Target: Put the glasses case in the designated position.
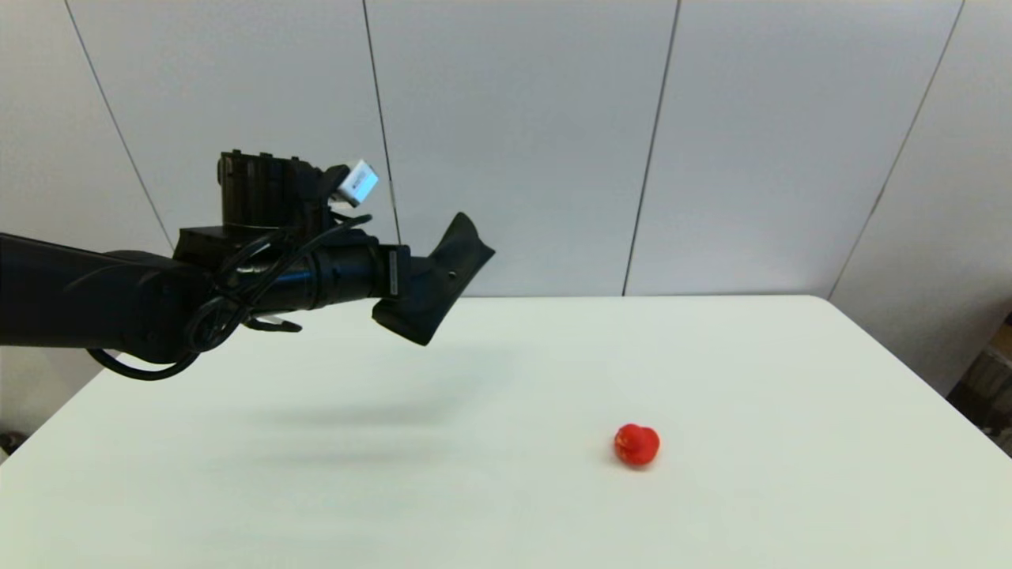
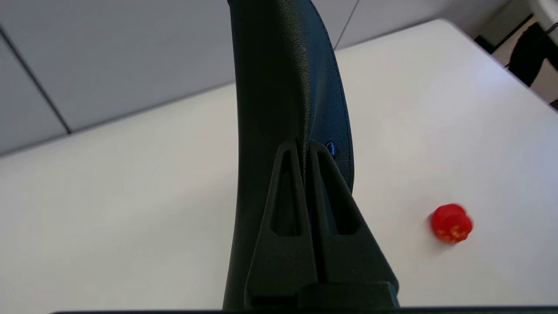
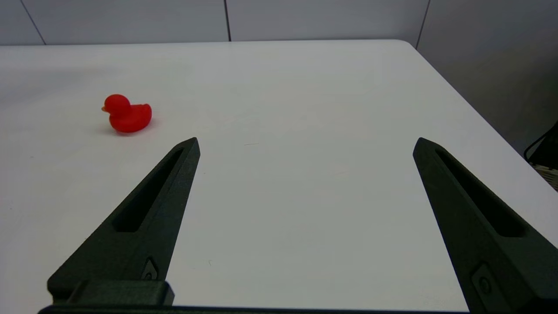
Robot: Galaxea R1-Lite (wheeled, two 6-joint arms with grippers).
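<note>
**Case aloft, not yet set down**

While I watch from the head camera, my left gripper (image 1: 407, 286) holds the glasses case (image 1: 436, 278) well above the white table (image 1: 711, 379), over its far left part, with the case tilted and touching nothing below. A red toy duck (image 1: 636, 444) sits on the table nearer me and to the right, well apart from the case. I judge the pick-up done and the placing left: the case has yet to come down onto bare tabletop and be let go. No mark shows where it belongs, so I cannot tell how close I am.

From the left wrist camera, the fingers (image 2: 285, 209) are pressed nearly together with the case's edge pinched between them, something the head camera does not show clearly. The small stud (image 2: 330, 147) on the flap shows beside one fingertip.

From the right wrist camera, my right gripper (image 3: 305, 148) is spread wide with nothing in it, parked low over the table's near right. Only this camera shows that arm, and the duck's beak.
</note>
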